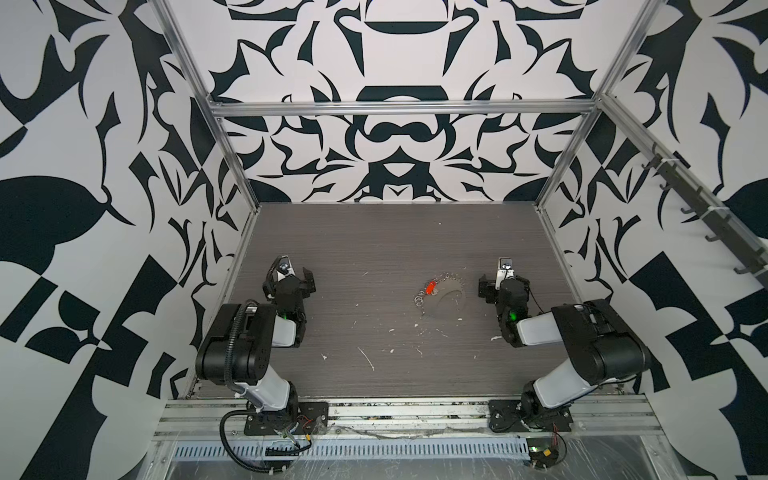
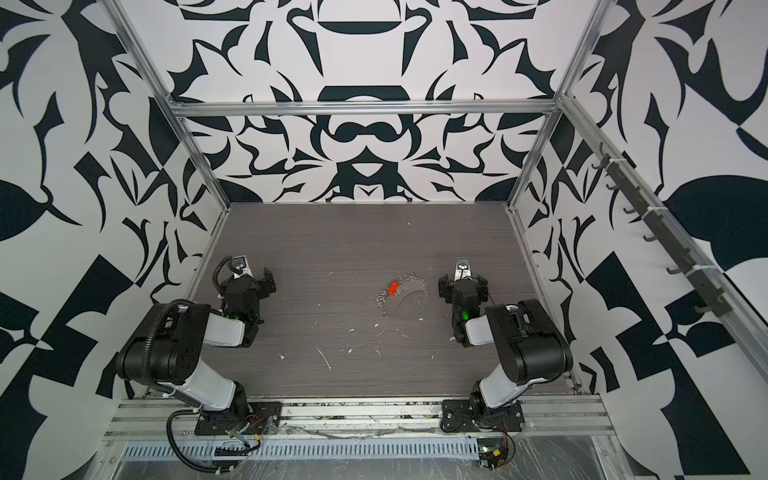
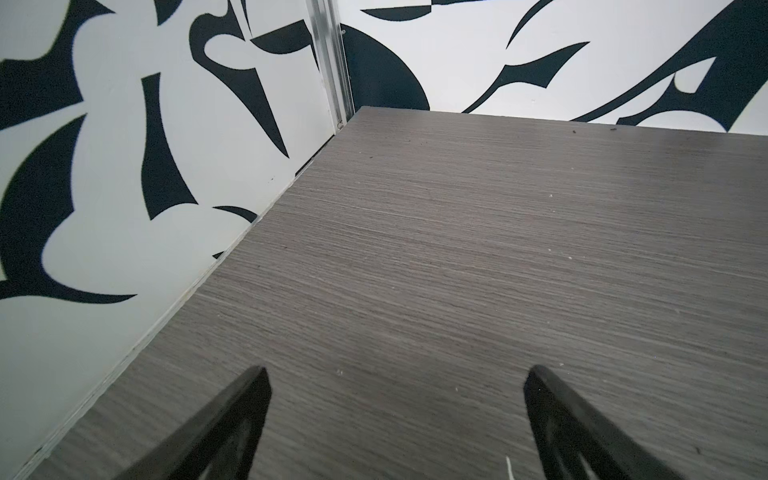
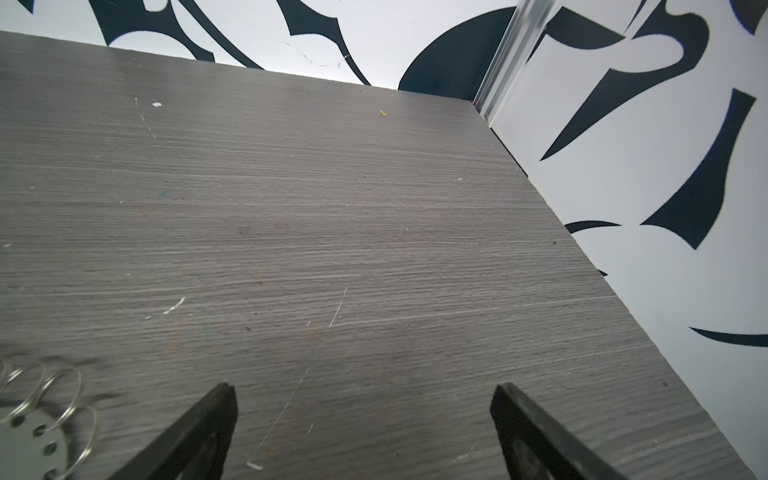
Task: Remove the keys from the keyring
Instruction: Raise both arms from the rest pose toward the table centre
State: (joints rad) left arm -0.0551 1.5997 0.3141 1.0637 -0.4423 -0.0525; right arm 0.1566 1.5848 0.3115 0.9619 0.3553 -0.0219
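Note:
The keyring [image 1: 451,300] is a flat round metal disc with several wire rings threaded round its rim, lying right of the table's middle in both top views. A red tag [image 1: 431,286] lies at its left edge. Small silvery pieces, more wire rings [image 1: 420,300] as far as I can tell, bunch below the tag. The right wrist view catches the disc's holed edge [image 4: 29,440] and rings [image 4: 62,390] beside one finger. My right gripper [image 1: 505,282] stands open just right of the disc, holding nothing. My left gripper [image 1: 291,277] is open far to the left, over bare table [image 3: 399,370].
White scraps and scratches [image 1: 368,359] dot the grey wood-grain table [image 1: 374,249]. Patterned walls with aluminium posts close in the left, right and back. Both arm bases [image 1: 286,415] sit on the front rail. A rack of hooks [image 1: 698,216] runs along the right wall.

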